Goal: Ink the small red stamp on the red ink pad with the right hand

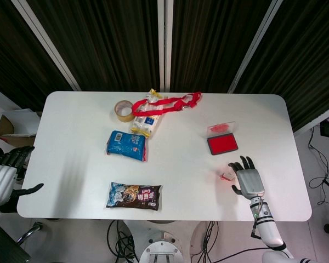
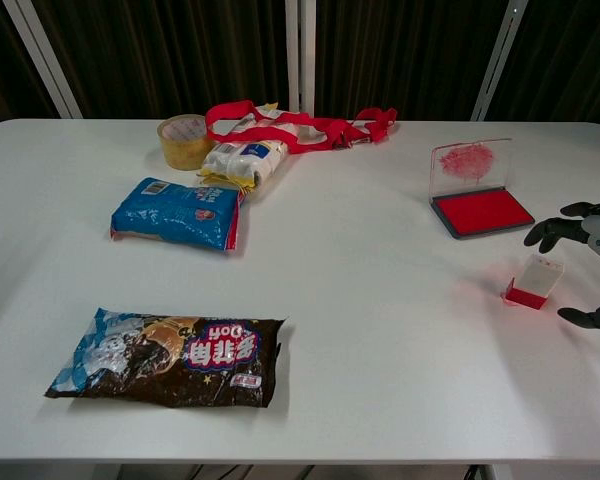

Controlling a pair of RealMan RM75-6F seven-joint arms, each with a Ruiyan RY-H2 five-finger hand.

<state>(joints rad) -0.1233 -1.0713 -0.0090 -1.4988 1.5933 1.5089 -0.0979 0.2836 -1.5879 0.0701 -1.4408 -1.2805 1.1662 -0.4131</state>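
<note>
fingers spread, right robot hand (image 1: 249, 181) apparently just beside blocky small red stamp (image 2: 533, 281).

three snack packets (image 1: 134, 196) (image 1: 127, 144) (image 1: 145, 119), one tape roll (image 1: 123, 110), one stamp (image 1: 227, 176), one ink pad (image 1: 222, 144)

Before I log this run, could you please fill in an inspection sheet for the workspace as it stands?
Surface: white table, no spills seen.
Job's things: small red stamp standing on the table, not held; red ink pad open, its clear lid upright and ink-stained.
Clutter: tape roll, red ribbon over a white packet, blue packet, dark snack bag.
Hands: right hand beside the stamp, fingers spread, holding nothing; left hand off the table's edge, empty.
Cables: on the floor.
Surroundings: dark curtains, cardboard box.
</note>
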